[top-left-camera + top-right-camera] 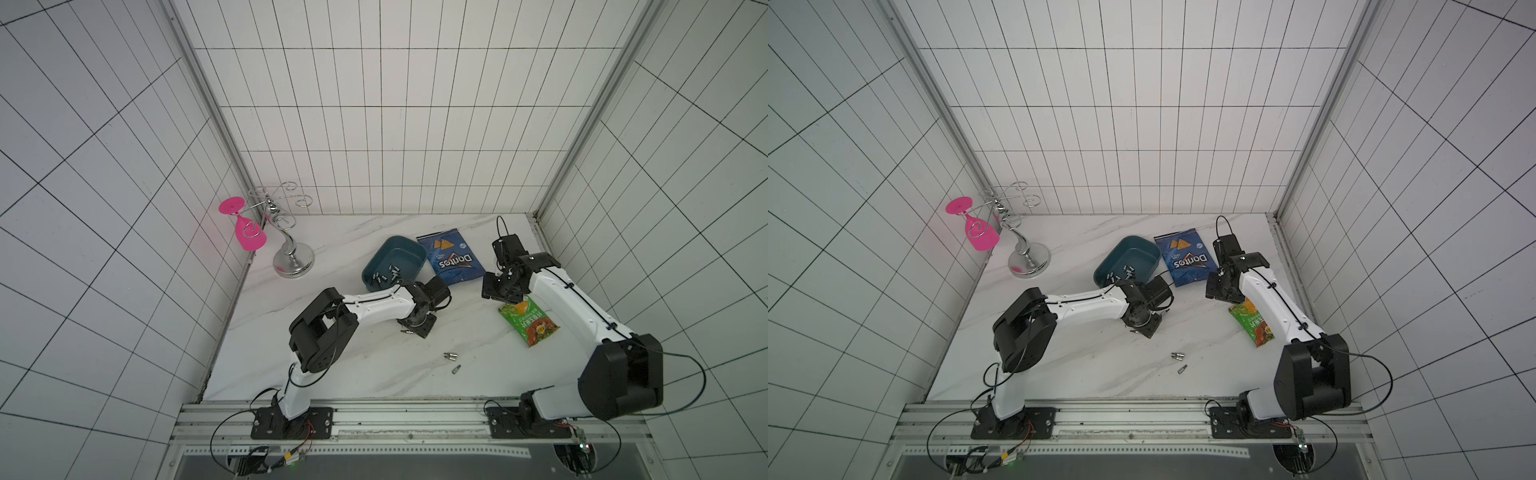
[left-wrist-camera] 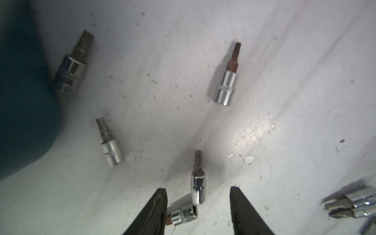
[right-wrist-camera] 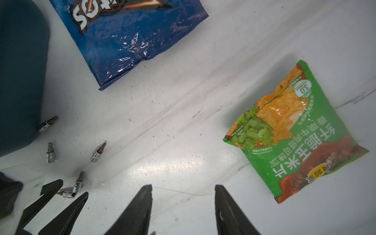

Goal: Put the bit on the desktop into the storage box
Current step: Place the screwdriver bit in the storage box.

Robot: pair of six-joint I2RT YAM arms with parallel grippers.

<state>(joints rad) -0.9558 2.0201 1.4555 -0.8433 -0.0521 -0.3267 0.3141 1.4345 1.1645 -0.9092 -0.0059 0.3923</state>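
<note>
**A bit (image 2: 198,183) between parted left fingers (image 2: 157,211)**

The table (image 1: 353,374) carries the teal storage box (image 1: 403,253), a blue bag (image 1: 451,259) reading "Doritos" and a green bag (image 3: 301,142) marked "3.0" and Chinese characters. Empty right fingers (image 3: 142,205) stand wide. The bit lies on the table near the box, long axis parallel to the left fingers, tip away from the wrist.

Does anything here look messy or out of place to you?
Yes. Several metal bits lie scattered on the desktop, outside the storage box that already holds some. A blue Doritos bag and a green chip bag look odd beside tools.
</note>
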